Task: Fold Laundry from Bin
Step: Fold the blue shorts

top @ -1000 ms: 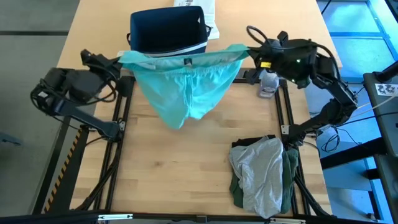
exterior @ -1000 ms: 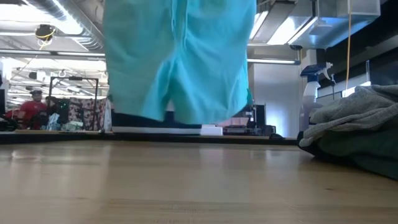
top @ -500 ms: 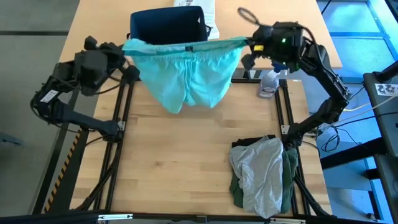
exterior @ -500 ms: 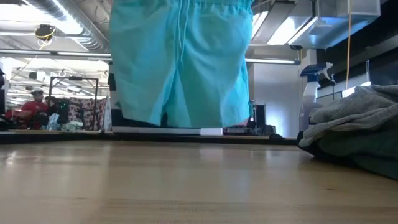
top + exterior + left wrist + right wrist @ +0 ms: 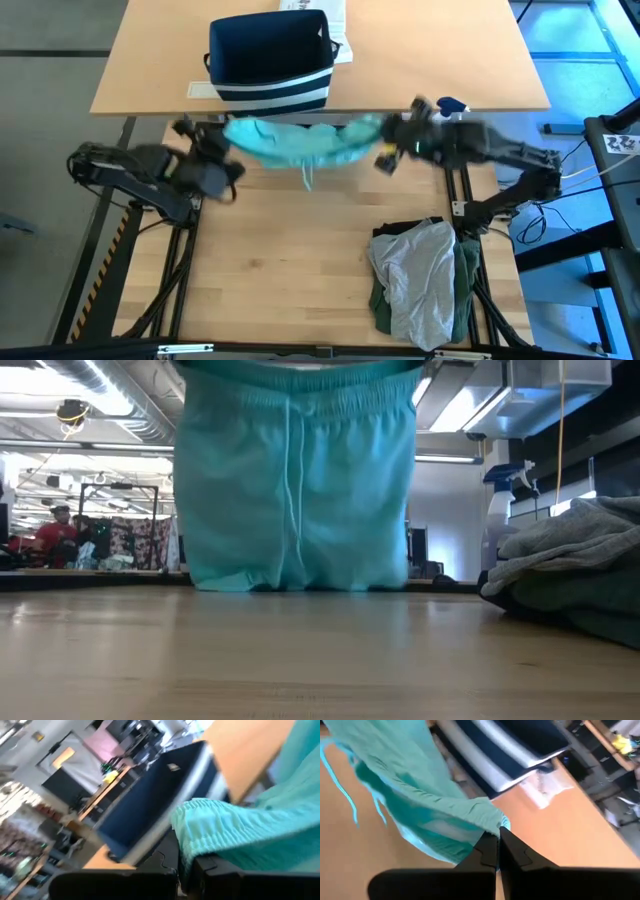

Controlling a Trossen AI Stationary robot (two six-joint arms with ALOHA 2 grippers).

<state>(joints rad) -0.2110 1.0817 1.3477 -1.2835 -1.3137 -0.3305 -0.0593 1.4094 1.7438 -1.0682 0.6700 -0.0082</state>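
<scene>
We are noting the teal shorts [image 5: 300, 142] hanging stretched between the two arms, just in front of the bin [image 5: 268, 52] and above the far part of the table [image 5: 280, 270]. In the low view the shorts [image 5: 296, 480] are hanging waistband up, drawstring down the middle, with the leg hems at or just above the wood; we cannot tell whether they are touching. We judge the corner-to-corner hold is meant to spread the garment flat before laying it down.

The left gripper [image 5: 222, 138] is clenching the left end of the waistband; its fingers [image 5: 165, 865] are pinching the gathered edge. The right gripper [image 5: 385, 140] is grasping the right end, its fingertips [image 5: 492, 847] closing on the cloth.

Near right, a pile of grey and dark green clothes [image 5: 422, 280] is lying. A spray bottle [image 5: 450, 106] is standing beyond the right arm.
</scene>
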